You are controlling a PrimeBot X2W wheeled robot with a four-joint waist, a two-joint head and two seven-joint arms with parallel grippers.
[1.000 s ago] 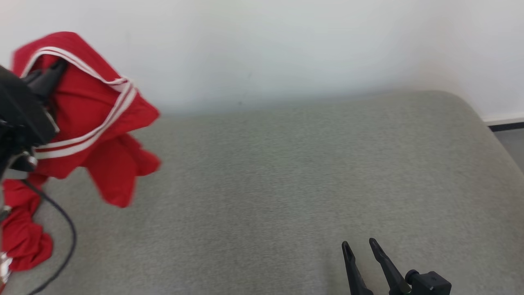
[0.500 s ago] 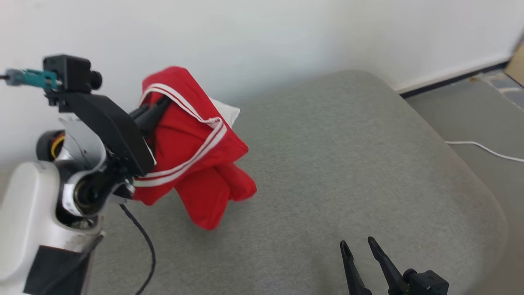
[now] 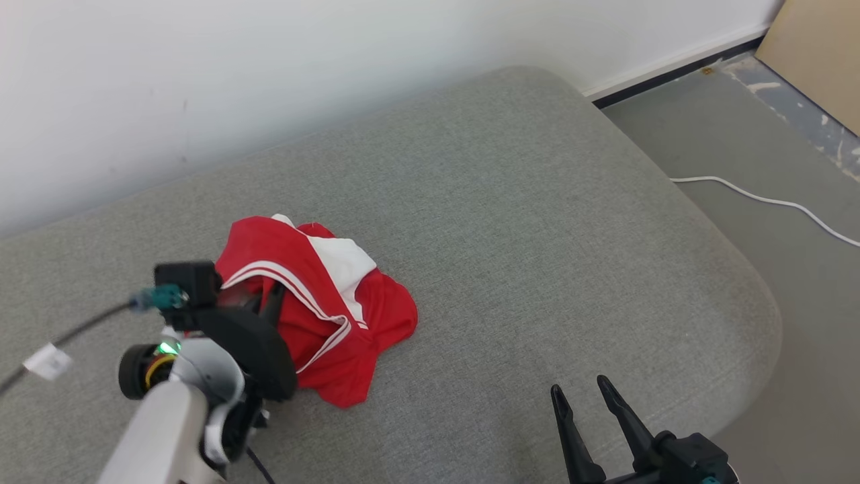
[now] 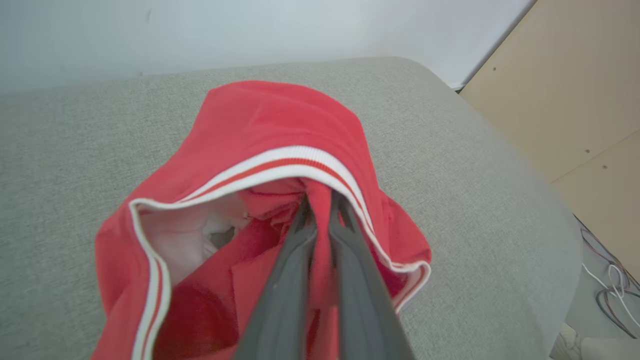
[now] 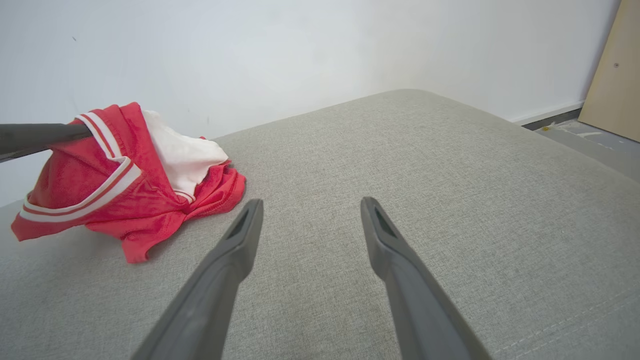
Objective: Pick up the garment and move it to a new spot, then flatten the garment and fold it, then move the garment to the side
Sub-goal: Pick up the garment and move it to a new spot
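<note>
Red garment lies bunched on grey cushion, pinched by left claw; right claw spread, well apart.

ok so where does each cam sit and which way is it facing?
Head: high on the robot, facing down-forward at the grey cushion; left tool in the red garment, right tool lower right.
Left wrist: looks along its fingers, shut on the garment.
Right wrist: low over the cushion, along its open fingers; garment at left.
Shared: all see garment and cushion.
</note>
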